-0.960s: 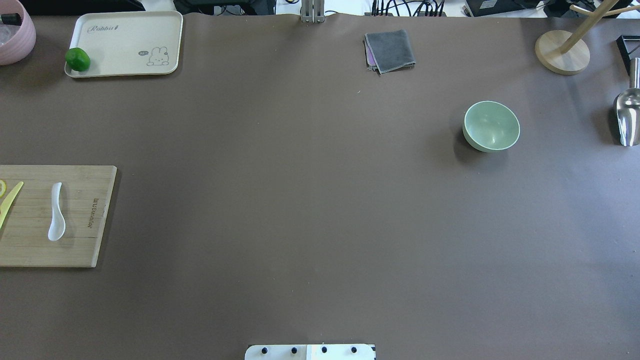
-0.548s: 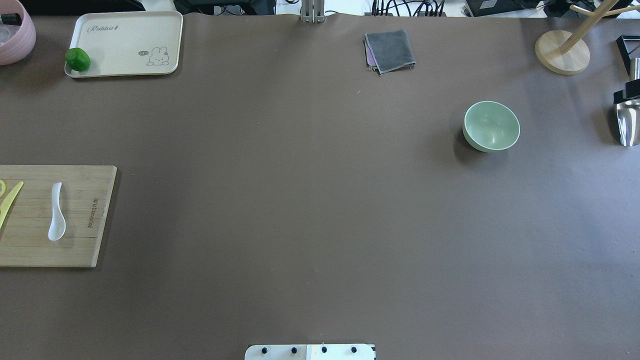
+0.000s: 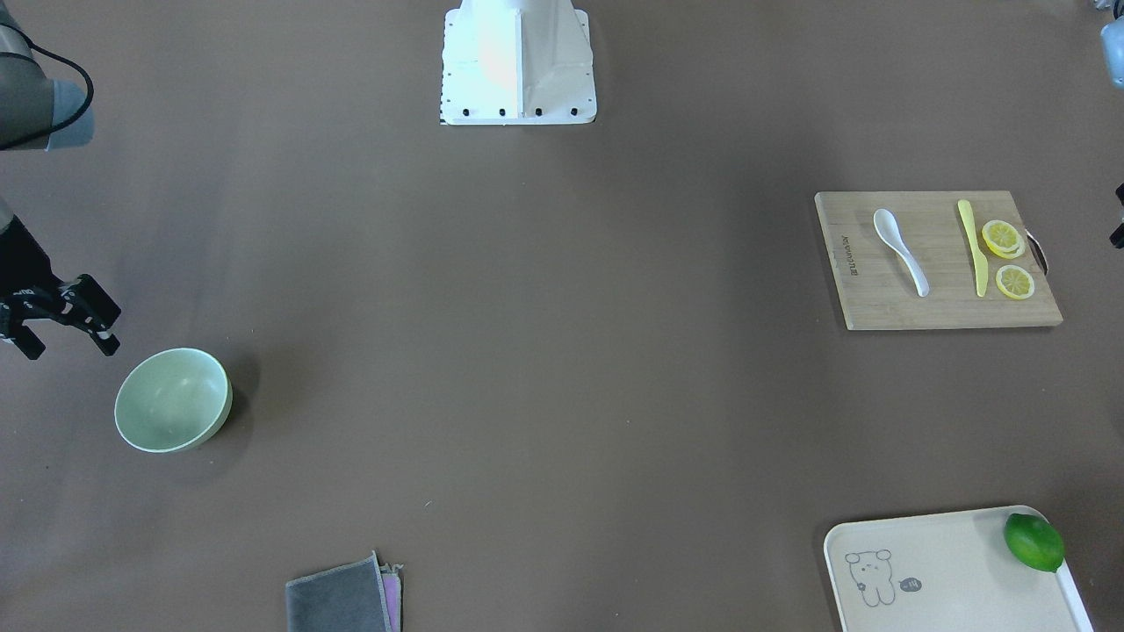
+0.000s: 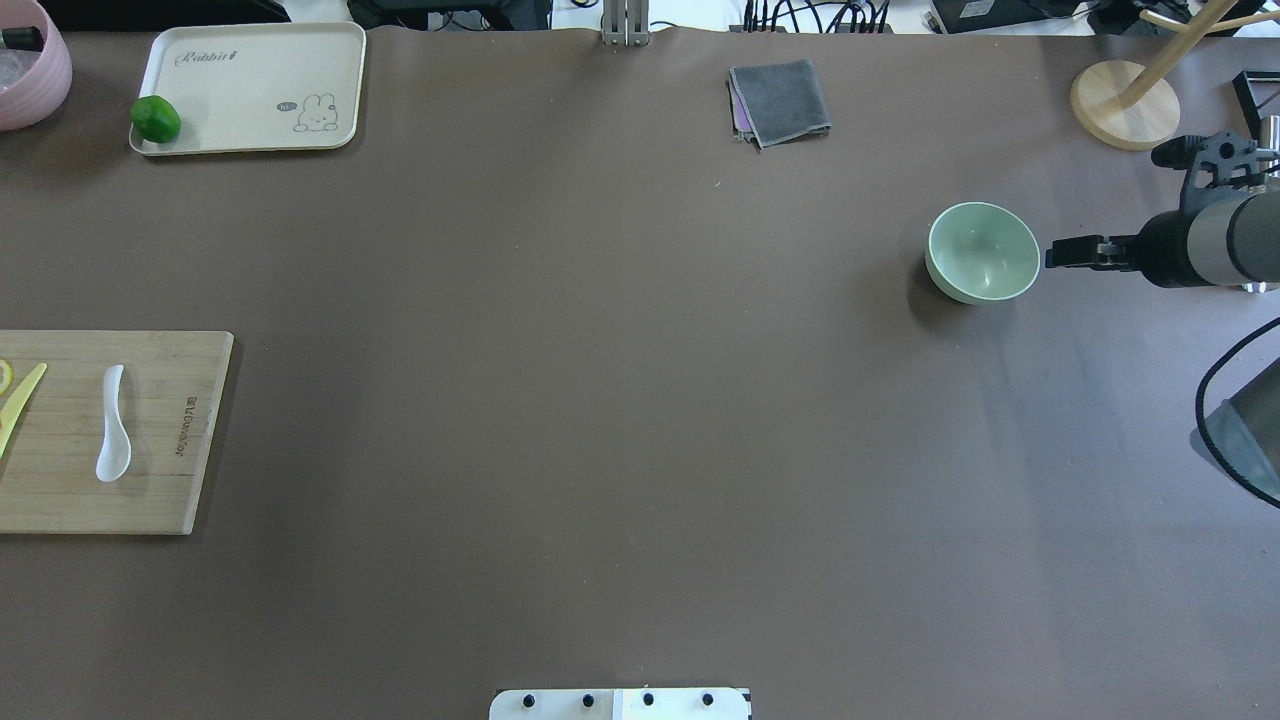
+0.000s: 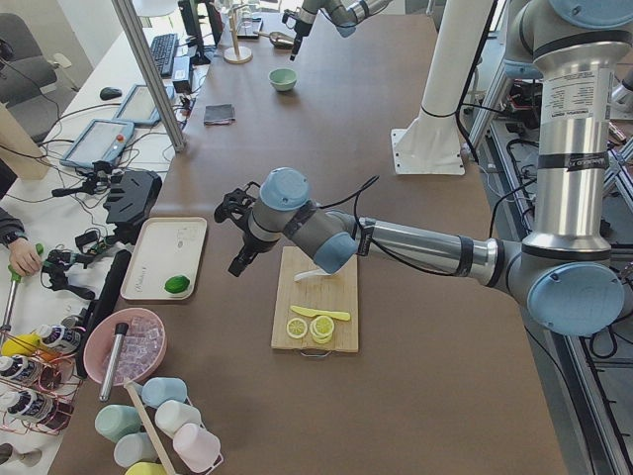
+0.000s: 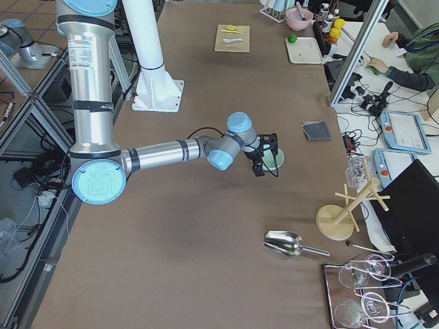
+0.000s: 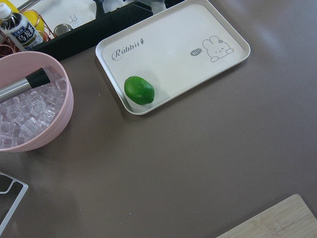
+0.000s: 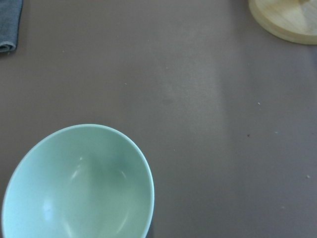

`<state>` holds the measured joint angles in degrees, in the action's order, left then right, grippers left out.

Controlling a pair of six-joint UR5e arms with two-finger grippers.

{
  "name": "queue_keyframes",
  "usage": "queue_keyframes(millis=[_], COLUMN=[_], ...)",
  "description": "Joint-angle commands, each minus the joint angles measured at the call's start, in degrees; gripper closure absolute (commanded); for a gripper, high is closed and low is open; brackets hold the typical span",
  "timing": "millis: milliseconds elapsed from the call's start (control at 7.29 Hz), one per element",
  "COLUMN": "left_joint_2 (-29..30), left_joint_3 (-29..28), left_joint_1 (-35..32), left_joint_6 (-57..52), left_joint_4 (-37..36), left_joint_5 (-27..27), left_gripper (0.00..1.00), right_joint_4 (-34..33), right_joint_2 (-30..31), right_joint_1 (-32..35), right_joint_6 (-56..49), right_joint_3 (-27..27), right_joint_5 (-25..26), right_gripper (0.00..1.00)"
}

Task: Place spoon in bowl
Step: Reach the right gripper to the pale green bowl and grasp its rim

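Only now does the right arm show in the overhead view: a second ago that side of the table held no arm at all, half a second ago just a dark sliver at the edge, and now the right gripper (image 3: 68, 338) hangs just beside the small round pale mint-green bowl (image 4: 982, 252), on the side away from the table's middle, its two black fingers spread wide and holding nothing. The bowl itself has not shifted and is still empty. The small glossy white soup spoon (image 4: 112, 425) lies where it lay, flat on the bamboo cutting board (image 4: 150, 480) at the far left, well apart from the bowl, next to a thin yellow plastic knife (image 4: 20, 405). The left gripper (image 5: 235, 237) hovers near that board's far end, spread open. Nothing of the task is done yet; the spoon probably has to be lifted on the left side.
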<state>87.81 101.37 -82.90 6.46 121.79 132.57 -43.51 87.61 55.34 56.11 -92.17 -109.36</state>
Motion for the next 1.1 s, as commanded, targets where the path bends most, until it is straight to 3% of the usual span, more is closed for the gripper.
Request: queue_keyframes(millis=[0,137,411,548,685,960], left_joint_2=[-0.09,-0.09,-0.09,-0.09,-0.09,-0.09], left_joint_3=[-0.03,-0.03,-0.03,-0.03,-0.03,-0.03], left_joint_1=[0.10,0.10,0.10,0.19,0.54,0.81], left_joint_6=[0.04,0.04,0.04,0.04,0.04,0.13], left_joint_4=[0.11,0.11,0.11,0.11,0.11,0.11], left_joint_5=[0.05,0.05,-0.03,-0.03,-0.12,-0.12], left_gripper=[0.02,0.02,0.02,0.02,0.02,0.02], right_joint_4=[6.07,6.16,6.25,5.81,4.33,-12.03], right_joint_2=[-4.27,-4.29,-4.20,-4.46,-6.90,-17.85], right_joint_1=[-3.21,-4.44,-7.17,-7.18,-7.27,-9.88], right_joint_6=[4.95,5.93,7.43,7.52,7.78,16.77], right_joint_3=[7.00,7.09,8.76,7.63,6.75,2.82], right_joint_5=[2.30,4.48,8.27,8.28,7.94,8.37], right_gripper=[0.04,0.15,0.92,1.00,1.00,1.00])
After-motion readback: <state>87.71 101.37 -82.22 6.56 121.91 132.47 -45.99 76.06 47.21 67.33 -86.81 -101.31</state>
